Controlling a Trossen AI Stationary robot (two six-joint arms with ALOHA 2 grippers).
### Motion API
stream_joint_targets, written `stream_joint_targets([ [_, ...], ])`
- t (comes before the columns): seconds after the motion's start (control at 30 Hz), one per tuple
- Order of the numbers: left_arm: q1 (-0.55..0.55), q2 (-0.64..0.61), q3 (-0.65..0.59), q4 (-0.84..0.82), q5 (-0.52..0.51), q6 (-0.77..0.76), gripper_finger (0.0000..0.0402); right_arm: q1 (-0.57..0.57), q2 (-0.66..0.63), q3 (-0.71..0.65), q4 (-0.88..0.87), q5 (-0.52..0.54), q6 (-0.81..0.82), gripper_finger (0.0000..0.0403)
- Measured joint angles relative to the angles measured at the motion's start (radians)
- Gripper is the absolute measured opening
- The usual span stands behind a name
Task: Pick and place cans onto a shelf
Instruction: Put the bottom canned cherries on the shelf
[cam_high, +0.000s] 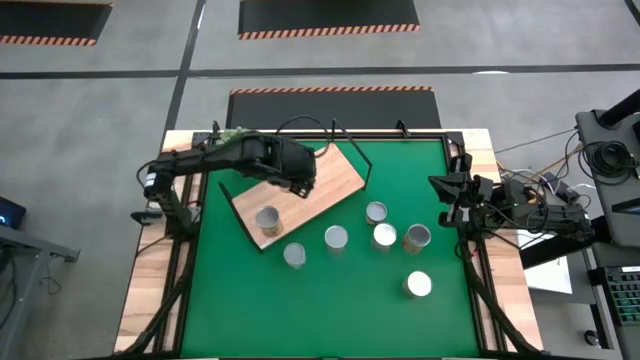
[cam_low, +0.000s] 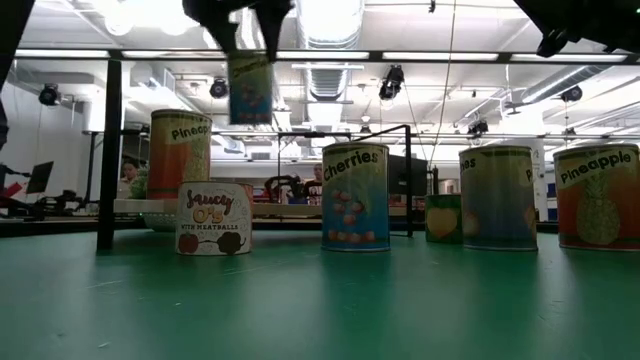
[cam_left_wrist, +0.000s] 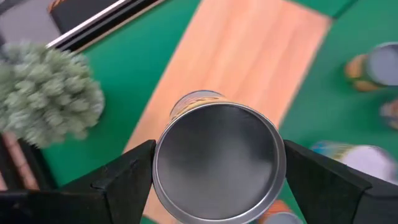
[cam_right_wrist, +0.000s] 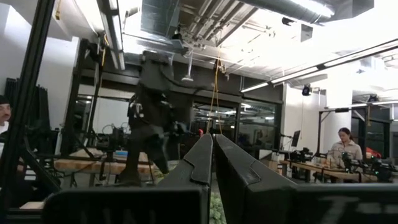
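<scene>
1 can (cam_high: 267, 218) on shelf (cam_high: 335, 180) | L hand (cam_left_wrist: 214, 171) clamps can (cam_left_wrist: 217, 163) above it | R hand (cam_right_wrist: 213, 163) closed, empty

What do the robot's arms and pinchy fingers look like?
Both arms are dark, nearly black, made of chunky jointed sections. The left gripper has two flat, wedge-shaped black fingers with angled edges. The right gripper has two long dark fingers tapering to narrow tips. Thin black cables loop near the left arm, and more wires trail beside the right arm's base.

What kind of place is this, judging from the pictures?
Probably a robotics lab or workshop: exposed ceiling ducts, hazard-striped floor mats, and people at workbenches behind the green table mat.
</scene>
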Motion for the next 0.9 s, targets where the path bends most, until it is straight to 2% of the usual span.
stream_joint_targets([
  [0.13, 0.037, -0.071, -0.141, 0.000, 0.010, -0.048, 0.0307, 0.000, 0.000, 0.000, -0.006, 0.000, 0.000, 0.0009],
  [0.4, 0.038, -0.212, -0.424, 0.052, 0.048, -0.163, 0.0307, 0.000, 0.000, 0.000, -0.003, 0.012, -0.001, 0.0009],
  [0.67, 0.051, -0.324, -0.630, 0.177, 0.057, -0.211, 0.0307, 0.000, 0.000, 0.000, 0.004, 0.017, -0.005, 0.0009],
  [0.9, 0.067, -0.393, -0.762, 0.310, 0.092, -0.224, 0.0307, 0.000, 0.000, 0.000, 0.004, 0.017, -0.008, 0.0009],
])
